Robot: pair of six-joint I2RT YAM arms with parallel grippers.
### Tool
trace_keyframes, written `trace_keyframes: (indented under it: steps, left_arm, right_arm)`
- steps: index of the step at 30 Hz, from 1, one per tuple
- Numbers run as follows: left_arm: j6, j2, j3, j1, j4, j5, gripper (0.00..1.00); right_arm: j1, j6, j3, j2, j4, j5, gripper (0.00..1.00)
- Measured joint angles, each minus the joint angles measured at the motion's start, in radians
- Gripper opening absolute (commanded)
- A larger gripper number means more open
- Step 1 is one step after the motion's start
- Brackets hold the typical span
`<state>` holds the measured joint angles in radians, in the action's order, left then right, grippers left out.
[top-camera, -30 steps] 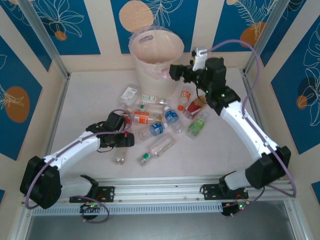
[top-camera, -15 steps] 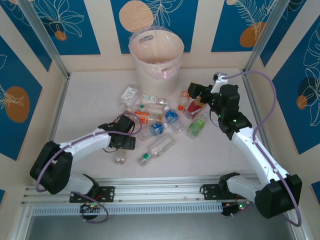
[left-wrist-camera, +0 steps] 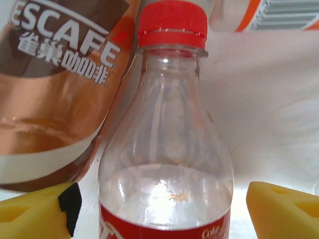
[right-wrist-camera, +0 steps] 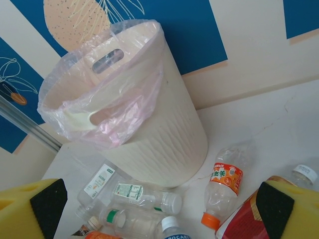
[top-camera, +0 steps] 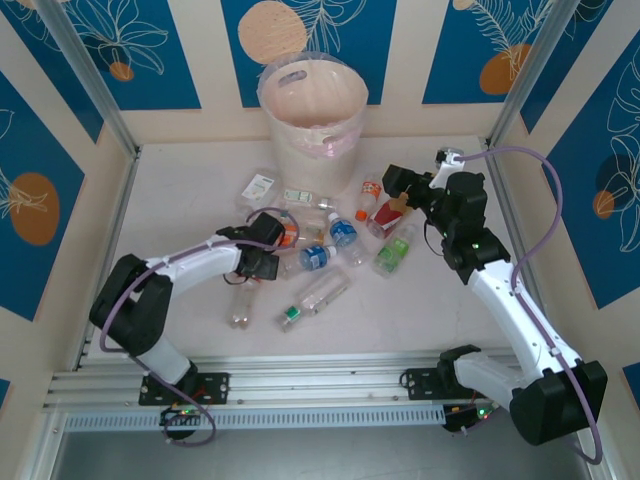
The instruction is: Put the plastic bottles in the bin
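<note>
A clear bottle with a red cap and red label (left-wrist-camera: 167, 149) lies on the table between the yellow fingers (left-wrist-camera: 35, 211) of my left gripper (left-wrist-camera: 164, 216), which is open and not touching it. A brown coffee bottle (left-wrist-camera: 60, 89) lies just to its left. In the top view the left gripper (top-camera: 270, 243) is low at the left end of the scattered bottles (top-camera: 343, 232). My right gripper (top-camera: 395, 185) hangs open and empty above the right of the pile, facing the bin (top-camera: 312, 105). The bin (right-wrist-camera: 144, 114), lined with a thin bag, stands upright behind an orange-capped bottle (right-wrist-camera: 224, 184).
Other bottles lie flat on the table: a white-capped one (right-wrist-camera: 147, 196), a red-labelled one (top-camera: 385, 213), a green one (top-camera: 395, 252), a long clear one (top-camera: 315, 296) and one near the front (top-camera: 240, 318). Metal frame posts (top-camera: 120, 180) border both sides.
My left gripper has slid right into the bottle pile, around the red-capped bottle. My right gripper has come away from the bin's rim, moving right and down over the bottles.
</note>
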<state>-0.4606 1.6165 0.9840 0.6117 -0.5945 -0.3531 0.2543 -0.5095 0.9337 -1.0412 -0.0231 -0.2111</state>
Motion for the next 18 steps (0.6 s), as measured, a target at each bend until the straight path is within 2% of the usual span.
trace_keyframes:
  steps: [6,11,18]
  left_arm:
    - [-0.006,0.018,0.010,0.000,-0.006,-0.010,0.76]
    - [-0.005,0.039,0.010,0.000,-0.008,-0.012,0.75]
    - [-0.011,0.069,0.021,0.000,-0.016,-0.011,0.64]
  right_arm:
    - [-0.013,-0.005,-0.001,0.005,-0.004,0.000,1.00]
    - [-0.014,-0.015,-0.001,0.005,-0.006,0.000,0.99]
    - [-0.016,-0.019,-0.001,0.005,-0.015,0.000,1.00]
